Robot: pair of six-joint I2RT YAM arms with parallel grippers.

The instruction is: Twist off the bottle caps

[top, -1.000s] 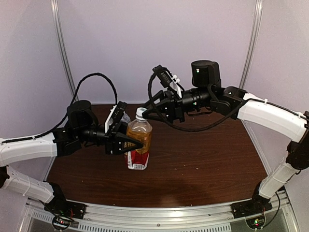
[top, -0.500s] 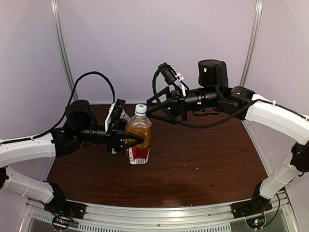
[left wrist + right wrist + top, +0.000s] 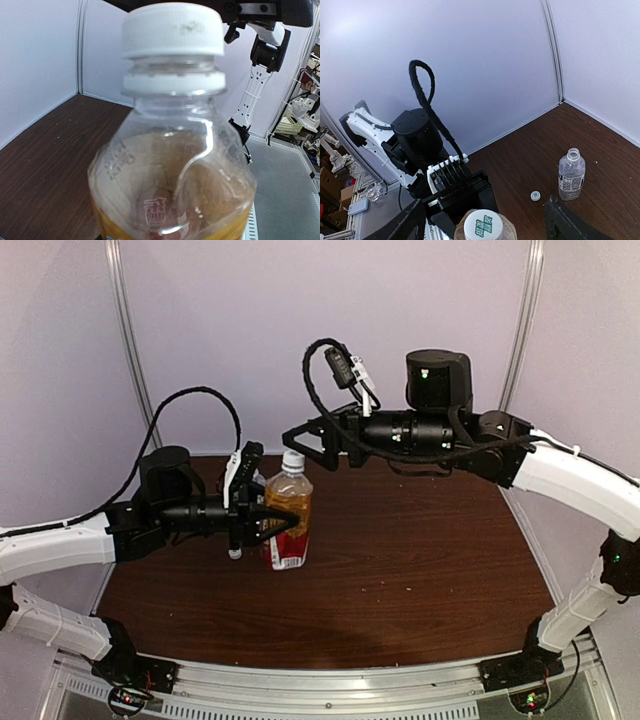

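Observation:
The amber bottle [image 3: 288,512] with a red-white label is held upright above the table, its white cap [image 3: 292,460] on its neck. My left gripper [image 3: 282,523] is shut on the bottle's body from the left. The bottle [image 3: 172,170] and its cap [image 3: 172,30] fill the left wrist view and hide the fingers. My right gripper [image 3: 298,443] hovers open just above the cap, not touching it. From the right wrist, the green-printed cap [image 3: 486,225] lies between the two spread fingers [image 3: 410,222]. A clear bottle [image 3: 571,173] stands uncapped, a loose white cap [image 3: 535,195] beside it.
The dark wooden table [image 3: 420,560] is walled by pale panels at the back and sides. The left arm's black cable [image 3: 200,405] loops up behind its wrist. The clear bottle stands toward the back-left corner, behind my left gripper.
My right gripper has let go of the amber bottle's cap, opened wide and risen slightly above it. The cap stays on the neck. My left gripper keeps its hold.

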